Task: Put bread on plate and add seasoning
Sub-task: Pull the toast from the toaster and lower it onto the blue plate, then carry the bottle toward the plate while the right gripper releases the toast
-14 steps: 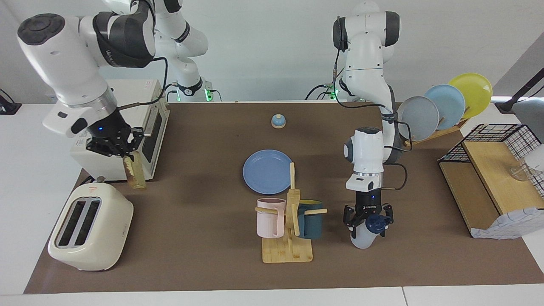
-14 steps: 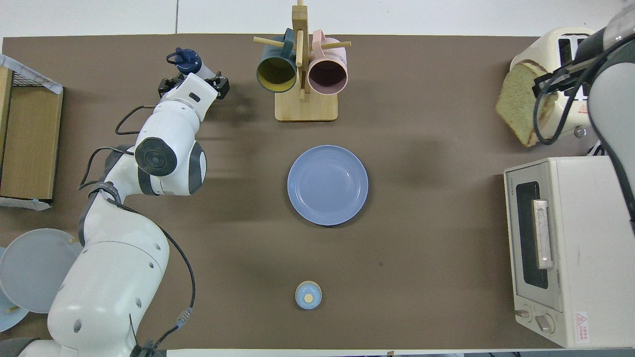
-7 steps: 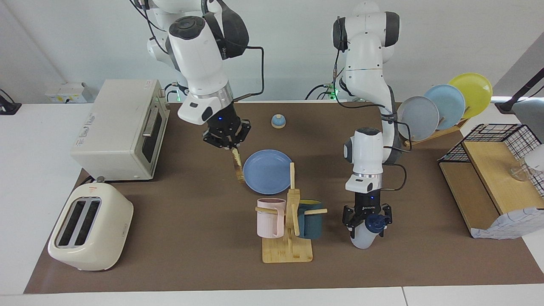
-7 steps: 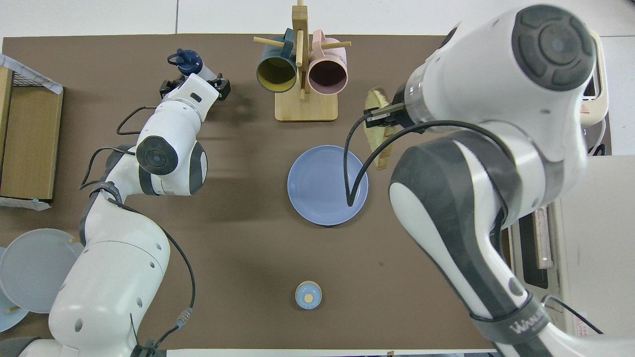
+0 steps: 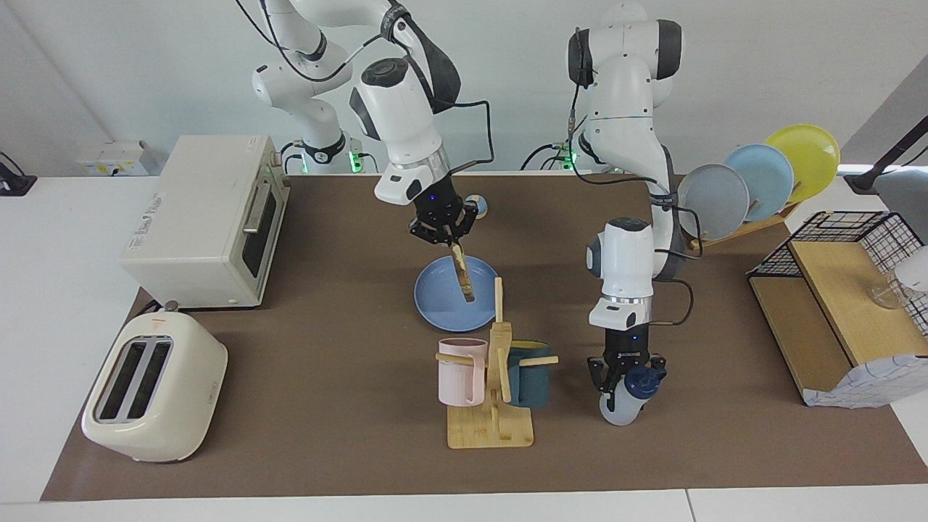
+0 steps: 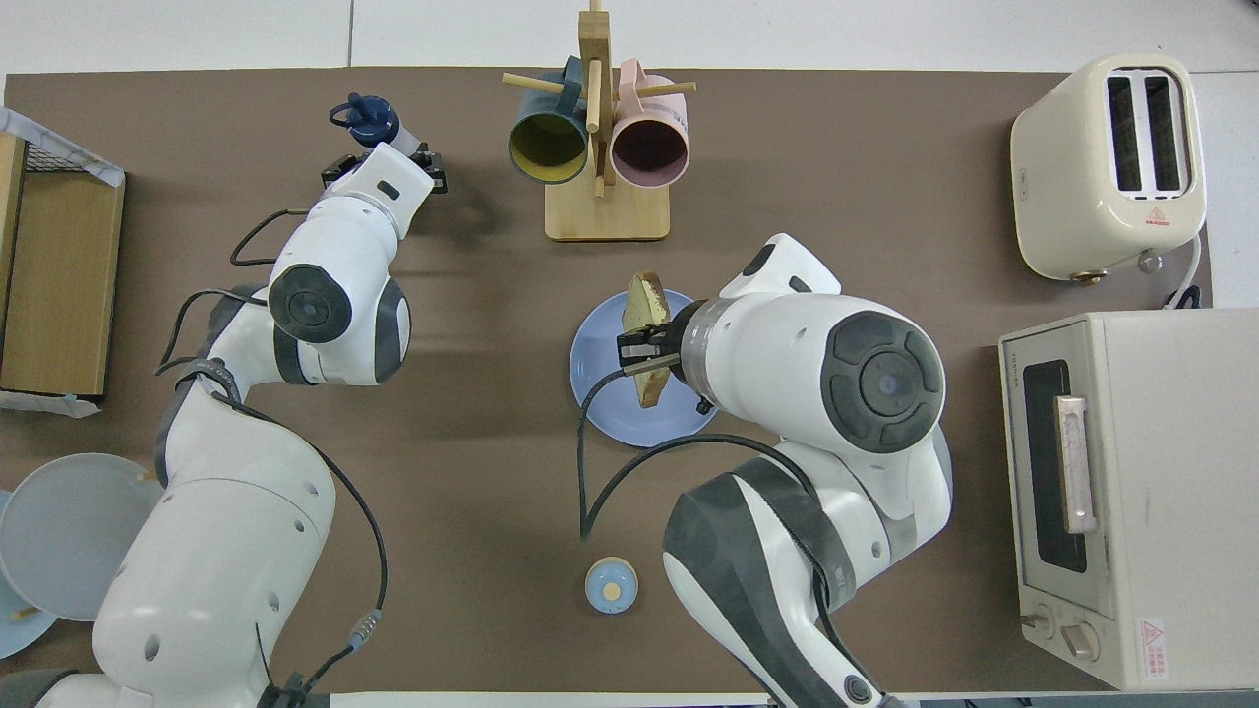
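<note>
The bread point(image 5: 462, 272) hangs on edge from my right gripper point(image 5: 444, 232), which is shut on its top edge. Its lower edge is over the middle of the blue plate point(image 5: 435, 304); I cannot tell whether it touches. From overhead, the bread point(image 6: 646, 300) shows edge-on above the plate point(image 6: 600, 398), under the right gripper point(image 6: 639, 349). Toward the left arm's end, the seasoning point(image 5: 622, 406) stands on the mat with its navy cap point(image 6: 366, 113) showing. My left gripper point(image 5: 628, 380) comes down on it at a slant, with its fingers closed against the bottle's sides.
A wooden mug rack point(image 5: 491, 428) with a pink and a teal mug stands just beside the plate, farther from the robots. A cream toaster point(image 5: 152, 395) and a toaster oven point(image 5: 203, 217) sit at the right arm's end. A bell point(image 6: 611, 585), a plate rack point(image 5: 754, 181) and a wire basket point(image 5: 841, 290) also stand here.
The right arm swung the bread from beside the toaster across to above the blue plate. The left gripper's fingers closed in on the seasoning bottle.
</note>
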